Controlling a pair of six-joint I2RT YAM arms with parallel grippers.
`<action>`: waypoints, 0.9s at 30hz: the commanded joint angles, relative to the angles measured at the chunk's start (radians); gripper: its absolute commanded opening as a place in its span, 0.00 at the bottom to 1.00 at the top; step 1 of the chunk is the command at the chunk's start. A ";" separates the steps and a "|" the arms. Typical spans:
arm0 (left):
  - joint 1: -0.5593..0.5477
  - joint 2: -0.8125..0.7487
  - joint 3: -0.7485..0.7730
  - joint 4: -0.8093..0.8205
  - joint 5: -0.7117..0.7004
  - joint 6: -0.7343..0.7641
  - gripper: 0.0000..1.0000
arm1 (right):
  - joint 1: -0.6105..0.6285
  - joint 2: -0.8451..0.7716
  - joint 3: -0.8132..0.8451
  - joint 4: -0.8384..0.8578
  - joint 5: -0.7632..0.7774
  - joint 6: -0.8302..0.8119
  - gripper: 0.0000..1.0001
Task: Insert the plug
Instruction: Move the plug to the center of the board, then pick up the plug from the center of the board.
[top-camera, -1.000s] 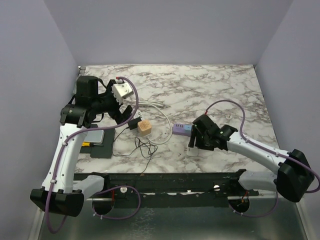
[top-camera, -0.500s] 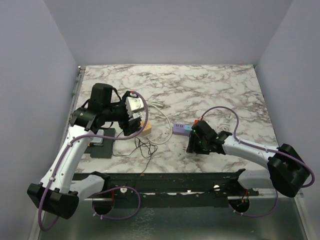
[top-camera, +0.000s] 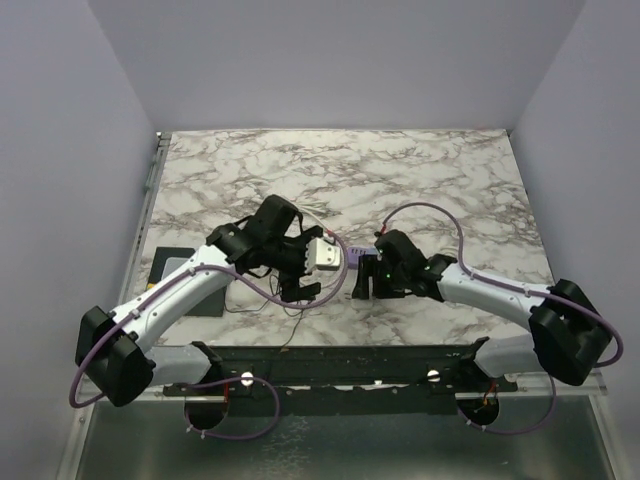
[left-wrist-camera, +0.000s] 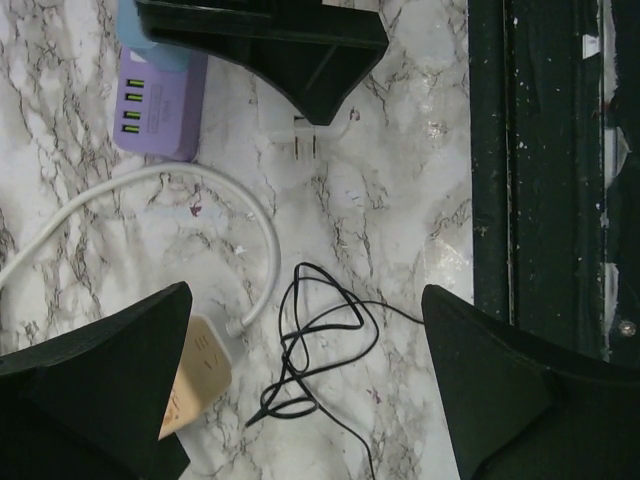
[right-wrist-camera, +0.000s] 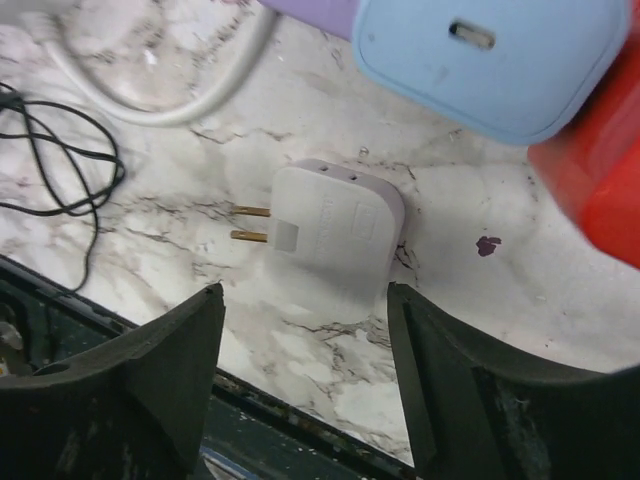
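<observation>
Counter edges: the marble-patterned counter (top-camera: 430, 170) is closed by grey walls (top-camera: 60, 150) on the left, right and far sides. A black rail (top-camera: 400, 356) runs along its near edge.
Open room: bare marble lies beyond both arms toward the far wall. The two arms meet in the middle, close to the near edge, and there the space is narrow.
Task's thing: the white square plug (right-wrist-camera: 330, 235) lies flat on the counter, near the black rail. Its two brass prongs point to the left in the right wrist view.
Right pincer: the right pincer (right-wrist-camera: 305, 292) hangs directly above the plug with its fingers (right-wrist-camera: 150, 380) spread apart, one on each side of the plug. It holds nothing.
Left pincer: the left pincer (left-wrist-camera: 305, 300) is spread wide and holds nothing. It hovers over a thin black wire (left-wrist-camera: 310, 340), and the plug is apart from it, under the right arm.
Socket: the purple power strip (left-wrist-camera: 155, 115) lies just beside the plug. A light blue adapter (right-wrist-camera: 490, 60) touches its end.
Clutter: a thick white cable (left-wrist-camera: 200, 185) curves between the strip and the left pincer. A beige block (left-wrist-camera: 200, 370) sits beside one left finger, partly hidden.
</observation>
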 joint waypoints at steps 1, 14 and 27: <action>-0.089 0.031 -0.063 0.237 -0.113 -0.024 0.99 | 0.000 -0.104 0.050 -0.062 0.046 -0.041 0.73; -0.292 0.185 -0.169 0.548 -0.227 -0.131 0.99 | -0.272 -0.227 0.340 -0.306 0.129 -0.165 0.68; -0.346 0.423 -0.109 0.634 -0.368 -0.213 0.99 | -0.400 -0.189 0.395 -0.276 0.090 -0.201 0.68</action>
